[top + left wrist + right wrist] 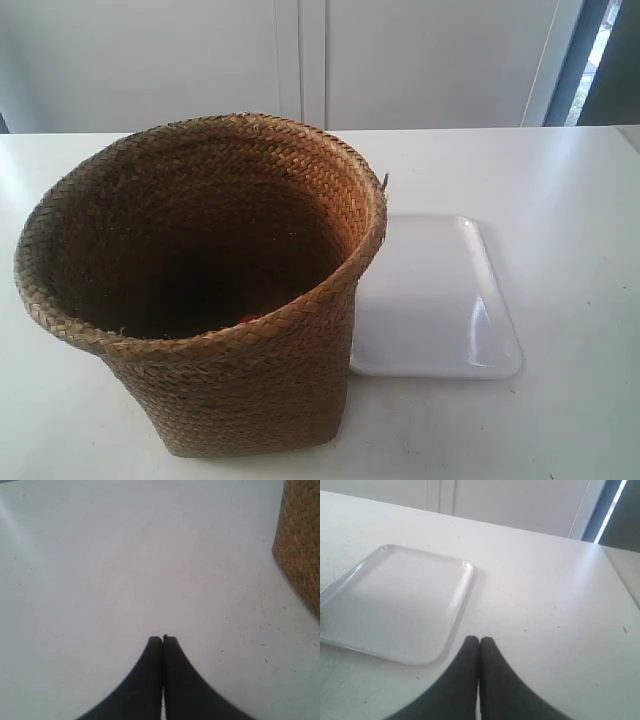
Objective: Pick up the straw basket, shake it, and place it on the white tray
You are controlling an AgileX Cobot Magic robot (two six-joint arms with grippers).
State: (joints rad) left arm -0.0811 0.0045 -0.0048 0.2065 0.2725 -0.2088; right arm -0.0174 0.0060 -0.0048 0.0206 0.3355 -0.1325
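One straw basket stood upright on the white table, wide braided rim up, brown weave tapering to a squarish base, interior dark. Just beside it, toward the exterior view's right, lay the white tray, glossy and bare, one edge hidden behind the basket's wall. The left gripper, jaws pressed together, hung over bare table with the woven side near, so that arm seemed the nearer; the right gripper, likewise closed, hovered by the tray's corner.
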